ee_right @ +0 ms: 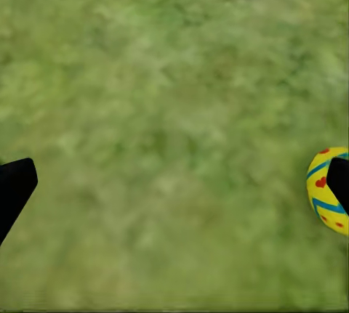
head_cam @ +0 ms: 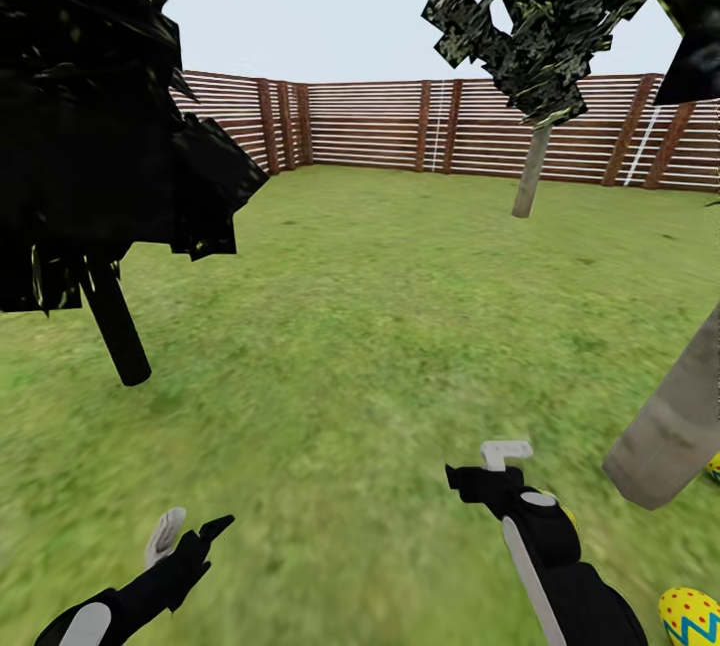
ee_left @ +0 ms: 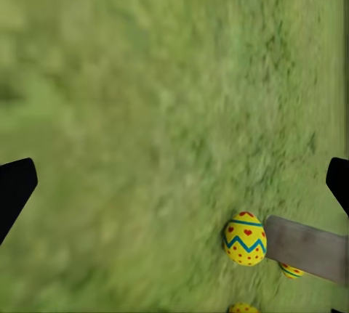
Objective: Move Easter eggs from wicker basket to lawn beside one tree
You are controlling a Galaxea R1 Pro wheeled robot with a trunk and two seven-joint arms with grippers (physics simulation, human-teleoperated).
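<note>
Yellow eggs (ee_left: 245, 238) beside grey trunk (ee_left: 309, 249), fence (head_cam: 400, 126) beyond

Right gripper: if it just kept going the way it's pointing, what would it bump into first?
Most likely bare lawn. The right gripper looks along its open fingers straight at grass; an egg lies off to one side by one fingertip, seemingly outside that line, though depth is hard to judge.

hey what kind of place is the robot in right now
A fenced garden or backyard, rendered in simulation. Green lawn covers the ground, a brown slatted wooden fence rings it, and trees stand about, including a pale trunk close by with painted Easter eggs lying on the grass beside it.
</note>
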